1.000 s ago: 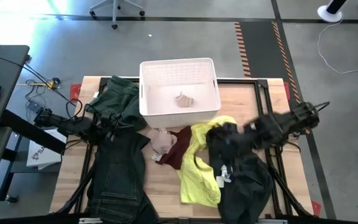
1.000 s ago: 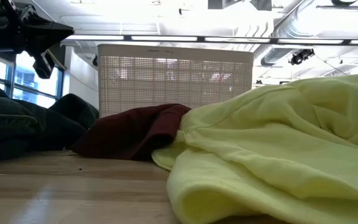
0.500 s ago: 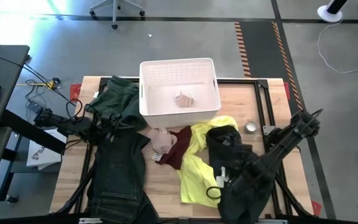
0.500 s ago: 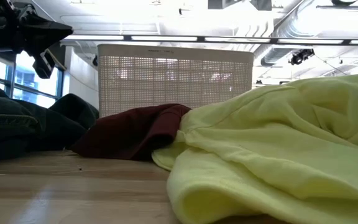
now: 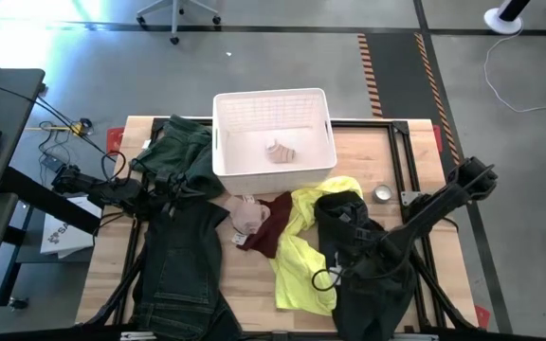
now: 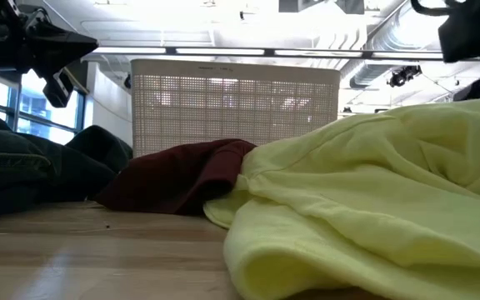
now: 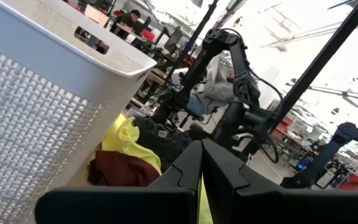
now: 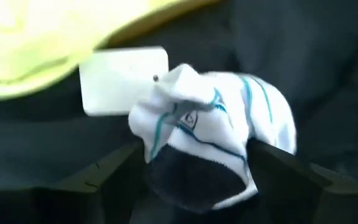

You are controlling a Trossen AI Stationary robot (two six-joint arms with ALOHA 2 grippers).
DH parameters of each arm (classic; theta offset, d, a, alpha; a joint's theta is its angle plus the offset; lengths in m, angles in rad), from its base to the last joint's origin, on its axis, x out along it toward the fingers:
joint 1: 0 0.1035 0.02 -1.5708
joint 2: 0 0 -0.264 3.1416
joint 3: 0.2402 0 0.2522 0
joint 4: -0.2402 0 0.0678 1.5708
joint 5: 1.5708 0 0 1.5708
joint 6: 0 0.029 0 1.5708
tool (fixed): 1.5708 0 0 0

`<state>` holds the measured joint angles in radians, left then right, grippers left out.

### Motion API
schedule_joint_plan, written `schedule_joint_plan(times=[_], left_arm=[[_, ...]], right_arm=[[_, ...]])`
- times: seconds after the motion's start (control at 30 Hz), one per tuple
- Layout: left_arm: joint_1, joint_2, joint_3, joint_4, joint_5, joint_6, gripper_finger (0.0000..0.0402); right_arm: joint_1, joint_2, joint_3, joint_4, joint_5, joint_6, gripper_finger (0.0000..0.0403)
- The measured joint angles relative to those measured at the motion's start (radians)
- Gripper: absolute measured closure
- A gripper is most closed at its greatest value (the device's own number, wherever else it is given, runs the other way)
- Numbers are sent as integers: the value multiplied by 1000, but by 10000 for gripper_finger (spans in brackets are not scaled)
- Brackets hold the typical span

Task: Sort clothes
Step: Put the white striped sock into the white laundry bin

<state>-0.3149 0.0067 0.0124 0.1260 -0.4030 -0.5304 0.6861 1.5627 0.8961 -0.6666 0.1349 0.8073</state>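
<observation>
The clothes lie spread over the table: dark denim jeans (image 5: 173, 275), a dark green one (image 5: 180, 152), a black one (image 5: 368, 265), a yellow shirt (image 5: 301, 251), a maroon piece (image 5: 269, 230) and a beige-pink piece (image 5: 248, 215). Another beige piece (image 5: 280, 152) lies in the white basket (image 5: 322, 133). My right gripper (image 5: 328, 278) points down, open, over a small white piece with teal stripes (image 8: 210, 124) that rests on the black garment; its fingers stand on either side of it. My left gripper (image 7: 201, 168) is shut and level at the table's left, over the jeans. My right gripper's two fingers (image 8: 104, 183) flank the white striped piece from above. I cannot tell whether they touch it.
A white tag (image 8: 120, 78) lies beside the white piece, at the yellow shirt's edge. A small round metal thing (image 5: 383, 193) sits on bare wood to the right of the basket. Bare wood also shows at the near middle (image 5: 249, 284).
My right arm has swung down from high over the table's right side toward the near edge. Its gripper has come down close over the black garment, at the white piece. The clothes lie as before.
</observation>
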Motion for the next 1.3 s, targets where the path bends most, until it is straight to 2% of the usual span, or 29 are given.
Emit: schedule_joint_plan(times=[0.1,0.17,0.23,0.37,0.43,0.5,0.6,0.73,0.83,0.93,1.07,1.2,1.3], left_arm=[[0,0,0,-2,-3,1,392],[0,0,0,-2,-3,0,392],[0,0,0,-2,-3,0,392],[0,0,0,-2,-3,0,392],[0,0,0,-3,-3,0,392],[0,0,0,-3,-3,0,392],[0,0,0,-3,-3,0,392],[0,0,0,-3,-2,0,392],[0,0,0,-3,-2,0,392],[0,0,0,-3,-2,-9,392],[0,0,0,-7,-2,-18,392],[0,0,0,-7,-2,-20,392],[0,0,0,-9,-3,-27,392]], right_arm=[[0,0,-48,107,37,4,141],[0,0,-73,147,50,9,165],[-1,0,-89,153,57,26,203],[-8,0,-98,149,53,27,304],[-20,1,-73,133,28,2,356],[-34,0,-22,116,13,-42,384],[-61,-15,99,65,55,-138,372],[-131,-48,274,13,196,-371,363],[-230,-81,387,23,298,-593,376],[-383,-110,452,96,333,-798,383],[-638,-117,485,222,233,-923,375],[-867,-87,492,262,84,-936,369],[-991,-65,492,265,8,-892,368]])
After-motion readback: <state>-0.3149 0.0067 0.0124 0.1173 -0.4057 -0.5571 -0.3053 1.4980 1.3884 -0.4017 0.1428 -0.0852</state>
